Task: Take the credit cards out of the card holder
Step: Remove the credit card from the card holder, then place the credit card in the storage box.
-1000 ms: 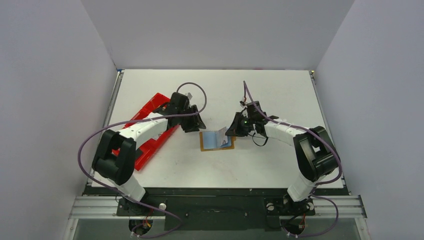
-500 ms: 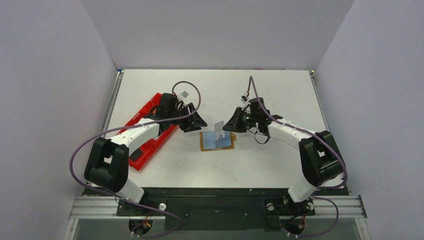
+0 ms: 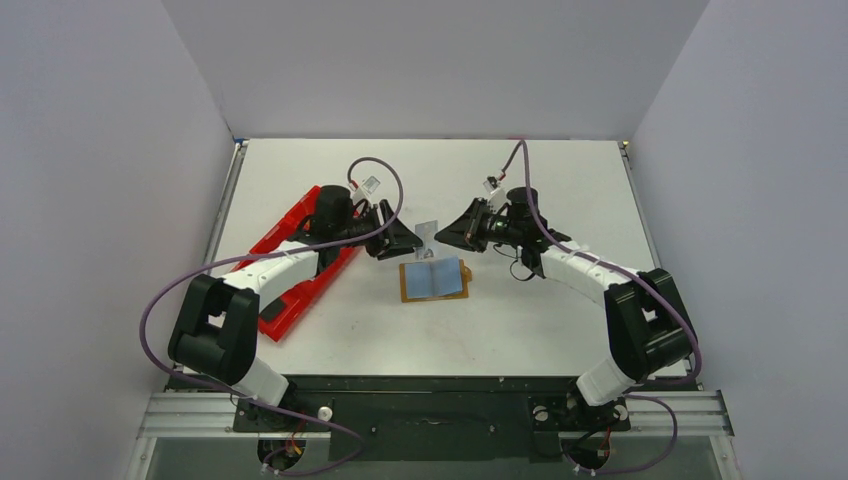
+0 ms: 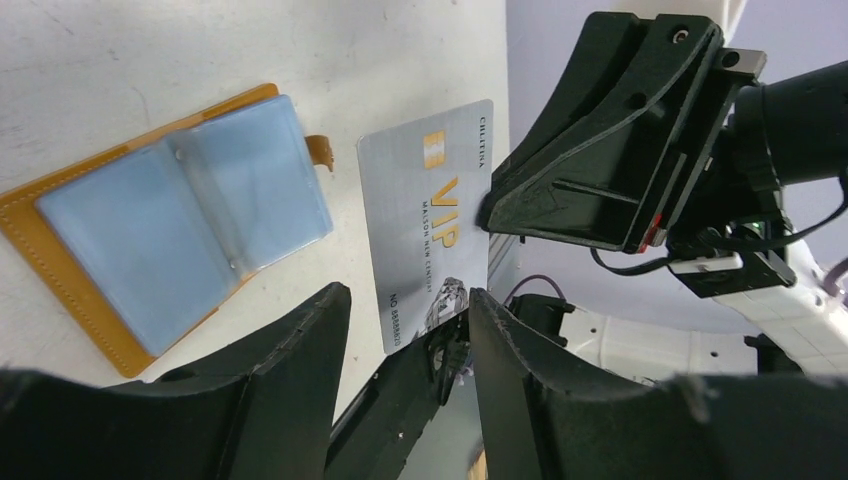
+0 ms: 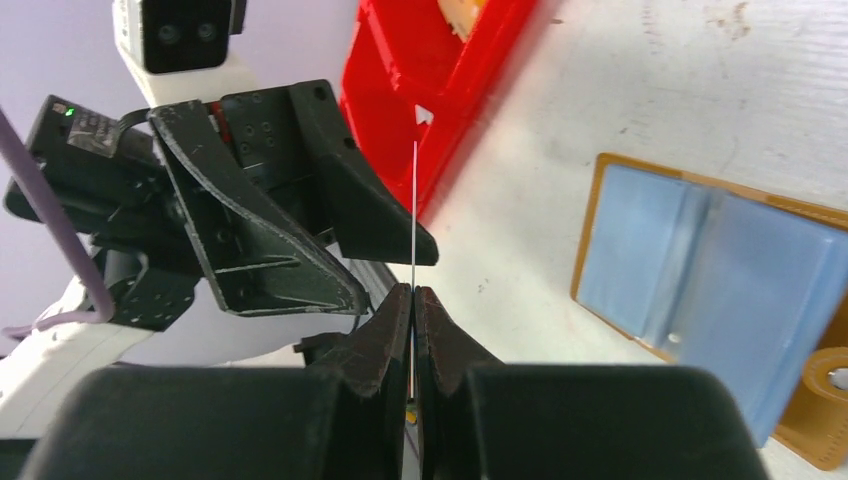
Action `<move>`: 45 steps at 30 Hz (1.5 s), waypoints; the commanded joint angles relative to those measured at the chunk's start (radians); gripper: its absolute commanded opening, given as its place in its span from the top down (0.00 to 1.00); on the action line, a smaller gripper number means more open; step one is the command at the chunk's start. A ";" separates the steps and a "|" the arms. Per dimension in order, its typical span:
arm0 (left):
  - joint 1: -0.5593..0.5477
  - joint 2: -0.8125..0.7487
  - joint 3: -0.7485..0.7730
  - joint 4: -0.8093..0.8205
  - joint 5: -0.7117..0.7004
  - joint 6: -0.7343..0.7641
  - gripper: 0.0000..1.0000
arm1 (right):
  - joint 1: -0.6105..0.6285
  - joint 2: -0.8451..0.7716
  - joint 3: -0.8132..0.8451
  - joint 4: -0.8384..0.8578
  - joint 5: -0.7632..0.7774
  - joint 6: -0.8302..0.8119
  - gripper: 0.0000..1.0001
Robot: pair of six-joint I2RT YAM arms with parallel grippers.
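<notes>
The tan card holder (image 3: 433, 280) lies open on the table, its blue-grey sleeves up (image 4: 150, 250) (image 5: 700, 270). My right gripper (image 3: 442, 233) (image 5: 413, 290) is shut on one end of a silver credit card (image 3: 427, 231) and holds it in the air above the holder's far edge. The right wrist view shows that card (image 5: 413, 200) edge-on as a thin line. My left gripper (image 3: 410, 243) (image 4: 408, 295) is open and faces the card (image 4: 430, 220). The card's free end shows in the gap between its fingers, touching neither.
A long red tray (image 3: 283, 305) (image 5: 440, 80) lies on the left under my left arm. The two grippers stand tip to tip over the table's middle. White walls close in the table on three sides.
My right gripper has lifted the card up off the holder and carried it back and left. The left gripper has swung toward the card and opened wider.
</notes>
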 commanded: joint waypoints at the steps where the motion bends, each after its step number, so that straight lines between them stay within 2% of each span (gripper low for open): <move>1: 0.007 -0.027 -0.019 0.146 0.072 -0.059 0.55 | -0.004 -0.017 -0.027 0.199 -0.061 0.112 1.00; 7: 0.008 -0.014 -0.037 0.230 0.101 -0.112 0.58 | -0.001 -0.014 -0.037 0.235 -0.076 0.140 1.00; 10: 0.008 -0.011 -0.040 0.252 0.109 -0.127 0.66 | 0.000 -0.014 -0.041 0.230 -0.077 0.135 1.00; 12: 0.008 -0.009 -0.040 0.260 0.113 -0.134 0.76 | 0.002 -0.015 -0.041 0.217 -0.076 0.126 1.00; 15: 0.007 -0.007 -0.042 0.273 0.116 -0.137 0.96 | 0.004 -0.018 -0.039 0.191 -0.068 0.097 1.00; 16: 0.007 -0.007 -0.043 0.272 0.116 -0.139 0.99 | 0.006 -0.019 -0.036 0.163 -0.064 0.086 1.00; 18: 0.007 -0.007 -0.044 0.274 0.115 -0.139 1.00 | 0.011 -0.028 -0.016 0.095 -0.046 0.042 0.86; 19: 0.007 -0.009 -0.045 0.274 0.113 -0.139 1.00 | 0.012 -0.036 -0.011 0.071 -0.027 0.009 0.70; 20: 0.007 -0.010 -0.046 0.272 0.108 -0.138 1.00 | 0.012 -0.042 0.000 0.021 -0.016 -0.007 0.62; 21: 0.007 -0.013 -0.045 0.261 0.104 -0.136 1.00 | 0.013 -0.052 0.006 -0.001 0.009 -0.038 0.47; 23: 0.007 -0.023 -0.043 0.228 0.084 -0.121 1.00 | 0.014 -0.070 0.027 -0.095 0.061 -0.096 0.34; 28: 0.008 -0.052 -0.009 0.058 -0.030 -0.014 1.00 | 0.015 -0.123 0.065 -0.310 0.253 -0.208 0.29; 32: 0.013 -0.090 0.006 -0.047 -0.116 0.036 1.00 | 0.017 -0.159 0.061 -0.368 0.340 -0.240 0.28; 38: 0.060 -0.181 0.010 -0.271 -0.303 0.086 1.00 | 0.015 -0.177 0.051 -0.417 0.381 -0.276 0.28; 45: 0.154 -0.289 0.036 -0.514 -0.589 0.132 1.00 | 0.018 -0.175 0.046 -0.447 0.408 -0.302 0.28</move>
